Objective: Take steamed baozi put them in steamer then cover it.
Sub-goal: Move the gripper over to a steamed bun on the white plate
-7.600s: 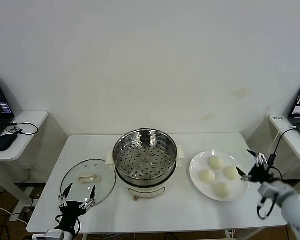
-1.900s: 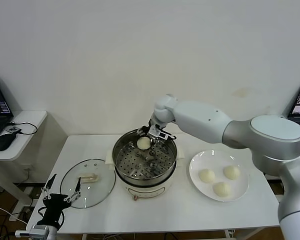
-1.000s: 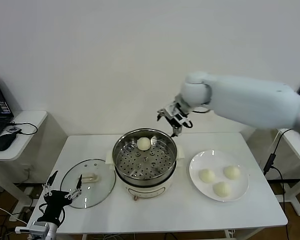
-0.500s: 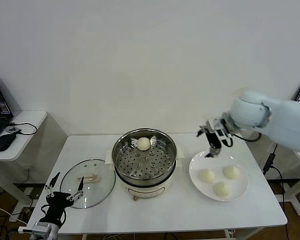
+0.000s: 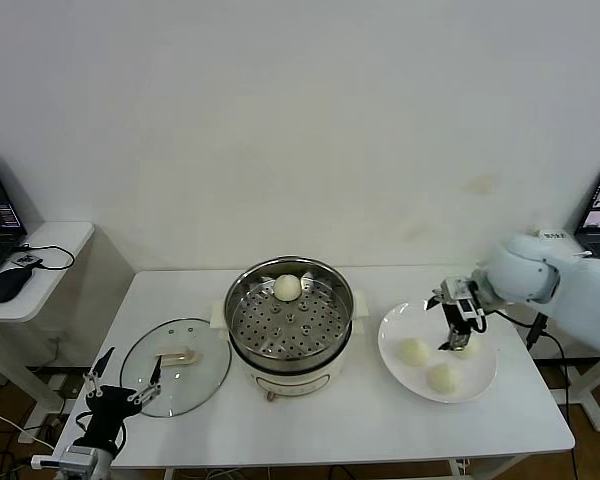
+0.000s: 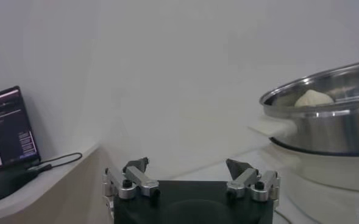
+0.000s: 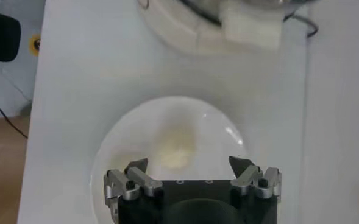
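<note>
1 baozi [image 5: 287, 287] sat at the steamer's [image 5: 291, 318] 12 o'clock; 3 remained on the plate [image 5: 390, 350], cover [image 5: 176, 357] off. Right gripper [image 5: 458, 323], jaws released, hovered over them; left gripper [image 5: 120, 397] idle, released.

The white table [image 5: 320, 420] carries the cover [image 5: 175, 362], the steamer [image 5: 291, 368] and a white plate [image 5: 395, 352].
</note>
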`<state>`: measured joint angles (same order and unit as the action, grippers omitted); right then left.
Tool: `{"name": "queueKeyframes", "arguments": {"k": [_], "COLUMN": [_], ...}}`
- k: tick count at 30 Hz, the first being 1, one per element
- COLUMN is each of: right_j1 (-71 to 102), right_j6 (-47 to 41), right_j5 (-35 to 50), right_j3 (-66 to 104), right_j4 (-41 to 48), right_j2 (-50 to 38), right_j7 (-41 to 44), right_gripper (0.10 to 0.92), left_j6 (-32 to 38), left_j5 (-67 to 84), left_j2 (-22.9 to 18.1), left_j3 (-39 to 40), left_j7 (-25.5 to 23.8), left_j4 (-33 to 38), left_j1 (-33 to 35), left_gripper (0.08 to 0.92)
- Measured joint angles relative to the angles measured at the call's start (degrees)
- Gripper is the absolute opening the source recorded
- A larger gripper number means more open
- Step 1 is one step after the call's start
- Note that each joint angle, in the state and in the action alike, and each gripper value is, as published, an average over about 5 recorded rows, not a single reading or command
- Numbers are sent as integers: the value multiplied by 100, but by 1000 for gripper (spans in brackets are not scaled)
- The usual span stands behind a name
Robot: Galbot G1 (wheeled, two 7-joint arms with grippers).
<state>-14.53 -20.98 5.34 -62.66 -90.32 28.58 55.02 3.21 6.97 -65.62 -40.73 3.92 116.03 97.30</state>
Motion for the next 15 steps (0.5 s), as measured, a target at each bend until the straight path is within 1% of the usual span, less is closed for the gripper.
{"name": "queueKeyframes", "arguments": {"k": [15], "right_j1": [1242], "right_j6": [252], "right_j5": [-559], "right_j3": [875], "right_j4": [1050], "right_j2": [722], "right_j7": [-40], "right_gripper": [823], "left_j6": [-21], "left_j5": [-18], "left_j2": [-19], "left_j3": [-89], "left_j7": [-3], "left_j4": [-36], "left_j1": [0], "left_gripper": [823]}}
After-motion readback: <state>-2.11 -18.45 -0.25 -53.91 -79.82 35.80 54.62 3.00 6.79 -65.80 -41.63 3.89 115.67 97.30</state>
